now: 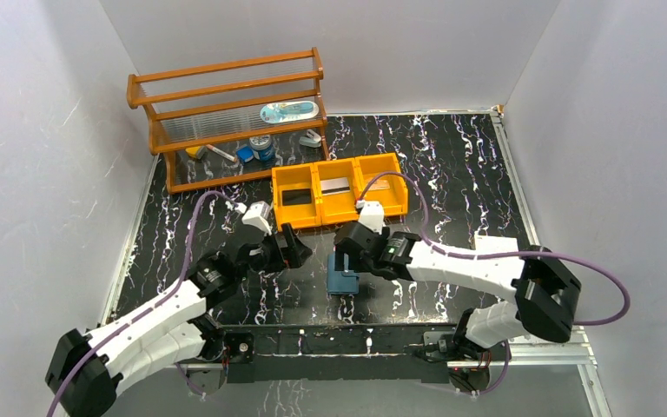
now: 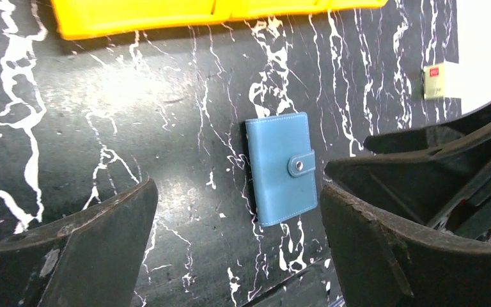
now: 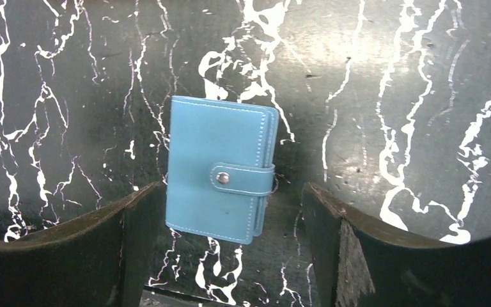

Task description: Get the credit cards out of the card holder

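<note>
While the left gripper point(image 2: 238, 192) and right gripper point(image 3: 233, 188) are hanging wide open, holding nothing, the card holder point(image 3: 217, 169) is lying snapped shut on the table point(image 3: 390, 96) between them, near the orange tray point(image 1: 339, 218).

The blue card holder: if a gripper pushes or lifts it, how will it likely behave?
The card holder lies flat and snapped shut, so it probably won't roll or tip. Its stitched, leather-like cover suggests slight flex. On the glossy table it may slide.

Lab enclosure, white panel walls point(image 1: 43, 174)
</note>
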Controlling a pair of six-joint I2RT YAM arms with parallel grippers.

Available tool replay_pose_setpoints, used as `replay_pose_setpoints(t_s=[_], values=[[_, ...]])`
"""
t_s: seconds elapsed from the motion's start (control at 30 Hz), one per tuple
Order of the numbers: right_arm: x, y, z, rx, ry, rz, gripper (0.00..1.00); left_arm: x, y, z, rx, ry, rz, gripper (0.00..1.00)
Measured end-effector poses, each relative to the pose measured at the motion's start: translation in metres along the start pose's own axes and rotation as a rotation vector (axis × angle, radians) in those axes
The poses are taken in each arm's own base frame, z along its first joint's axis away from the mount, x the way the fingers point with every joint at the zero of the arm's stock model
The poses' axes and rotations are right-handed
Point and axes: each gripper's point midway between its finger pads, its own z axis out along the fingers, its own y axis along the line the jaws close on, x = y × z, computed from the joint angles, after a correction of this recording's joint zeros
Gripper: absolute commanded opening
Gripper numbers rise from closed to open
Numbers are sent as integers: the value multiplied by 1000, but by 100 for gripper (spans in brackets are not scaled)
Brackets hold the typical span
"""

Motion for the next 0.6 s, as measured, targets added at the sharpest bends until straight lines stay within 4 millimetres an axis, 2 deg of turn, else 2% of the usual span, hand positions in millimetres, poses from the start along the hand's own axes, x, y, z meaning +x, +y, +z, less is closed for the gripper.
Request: replay_pose_setpoints(t_s=[0.07, 0.27, 0.43, 0.6], values=[[2, 6, 1, 11, -3, -20, 74, -6, 3, -6, -13, -39, -11, 98], [18, 13, 15, 76, 38, -27, 64, -6, 28, -18, -118, -72, -30, 95], [29, 13, 18, 115, 62, -45, 58, -7, 44, -29, -186, -97, -32, 92], [29, 22, 23, 137, 75, -66, 57, -10, 49, -34, -207, -122, -33, 90]])
